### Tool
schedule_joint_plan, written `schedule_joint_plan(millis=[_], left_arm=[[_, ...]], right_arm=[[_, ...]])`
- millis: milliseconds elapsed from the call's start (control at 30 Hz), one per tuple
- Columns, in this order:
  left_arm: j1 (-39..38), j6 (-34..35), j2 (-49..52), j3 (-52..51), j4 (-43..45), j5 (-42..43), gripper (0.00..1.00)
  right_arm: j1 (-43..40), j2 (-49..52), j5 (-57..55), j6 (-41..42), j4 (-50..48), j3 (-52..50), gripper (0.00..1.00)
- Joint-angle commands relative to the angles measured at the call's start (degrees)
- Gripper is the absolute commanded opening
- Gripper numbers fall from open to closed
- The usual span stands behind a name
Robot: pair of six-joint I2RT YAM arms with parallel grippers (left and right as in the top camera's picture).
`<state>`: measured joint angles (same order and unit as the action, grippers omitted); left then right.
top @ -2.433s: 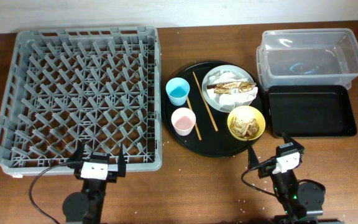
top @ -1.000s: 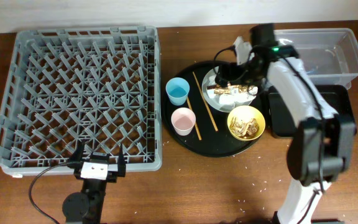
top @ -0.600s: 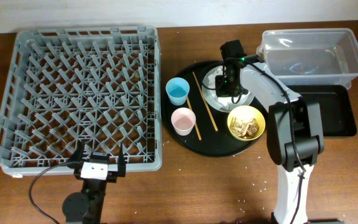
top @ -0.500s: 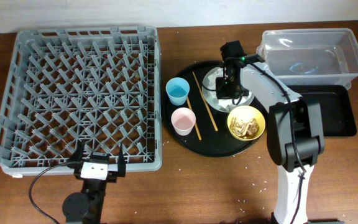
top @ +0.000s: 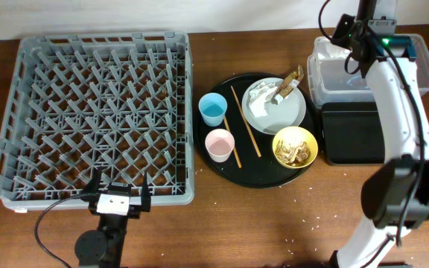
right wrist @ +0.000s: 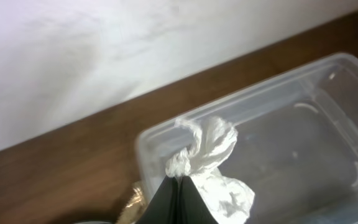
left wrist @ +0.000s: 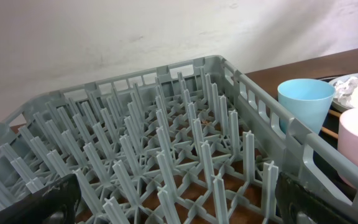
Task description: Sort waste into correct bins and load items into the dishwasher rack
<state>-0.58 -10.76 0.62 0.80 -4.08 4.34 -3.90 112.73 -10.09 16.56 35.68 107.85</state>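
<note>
Right claw (right wrist: 180,182) pinched shut on crumpled white paper napkin (right wrist: 213,162), hanging over corner rim of clear plastic rectangular tub (right wrist: 309,143); letting go here risks it sliding onto brown worktop (right wrist: 73,162).

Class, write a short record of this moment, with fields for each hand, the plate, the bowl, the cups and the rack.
Right hand: shut on a crumpled white napkin, at the clear tub corner
Left hand: open, empty, at the near edge of the dishwasher rack
Plate: holds another napkin and a brown stick-like piece
Yellow bowl: food scraps inside
Cups: light-blue cup and pink cup, upright on the round black tray, beside the chopsticks
Rack load: nothing yet
</note>
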Motion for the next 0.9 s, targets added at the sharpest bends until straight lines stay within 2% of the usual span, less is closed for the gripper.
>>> schedule_joint_plan(millis=[0, 33, 100, 133, 200, 267, 333, 533, 567, 600, 633, 667, 767, 867], left_arm=[[-0.2, -0.7, -0.2, -0.3, -0.1, 0.4, 1.0], [-0.2, -0.7, -0.2, -0.3, -0.1, 0.4, 1.0], [-0.2, -0.7, -0.2, -0.3, -0.1, 0.4, 1.0], [-0.2, -0.7, -0.2, -0.3, -0.1, 0.4, 1.0], [-0.2, -0.7, -0.2, -0.3, -0.1, 0.4, 1.0], [-0.2, -0.7, -0.2, -0.3, -0.1, 0.4, 1.0], [-0.2, -0.7, -0.2, -0.3, -0.1, 0.4, 1.0], [-0.2, -0.7, -0.2, -0.3, -0.1, 0.4, 1.0], [-0.2, -0.7, -0.2, -0.3, -0.1, 0.4, 1.0], [-0.2, -0.7, -0.2, -0.3, -0.1, 0.4, 1.0], [-0.2, -0.7, -0.2, -0.3, -0.1, 0.4, 1.0], [-0.2, -0.7, -0.2, -0.3, -0.1, 0.4, 1.0], [-0.2, -0.7, -0.2, -0.3, -0.1, 0.4, 1.0], [-0.2, -0.7, -0.2, -0.3, -0.1, 0.4, 1.0]], right_arm=[[-1.0, 7.6, -2.6, 0.7, -0.3, 0.2, 0.75], [-0.9, 7.6, 0.6, 0.7, 0.2, 0.3, 0.82], [-0.1, 4.6, 10.4, 0.7, 2.2, 0.6, 0.73], [1.4, 2.7, 11.6, 0.7, 2.8, 0.6, 0.73], [7.5, 0.9, 7.7, 3.1, 6.4, 0.6, 0.77], [13.1, 3.2, 2.0, 11.2, 12.4, -0.1, 0.73], [15.2, 7.2, 1.6, 16.9, 14.7, -0.2, 0.71], [15.5, 20.5, 0.4, 18.4, 16.0, -0.3, 0.67], [15.5, 21.4, 0.4, 17.9, 16.0, -0.3, 0.56], [15.5, 21.6, 0.4, 17.4, 16.0, -0.3, 0.4], [15.5, 21.6, 0.3, 16.4, 15.9, -0.3, 0.12], [15.5, 21.3, 0.7, 14.9, 16.4, -0.3, 0.04], [15.5, 16.5, 1.1, 13.5, 21.7, 1.7, 0.04], [15.4, 5.5, 3.6, 7.6, 25.2, 4.3, 0.04]])
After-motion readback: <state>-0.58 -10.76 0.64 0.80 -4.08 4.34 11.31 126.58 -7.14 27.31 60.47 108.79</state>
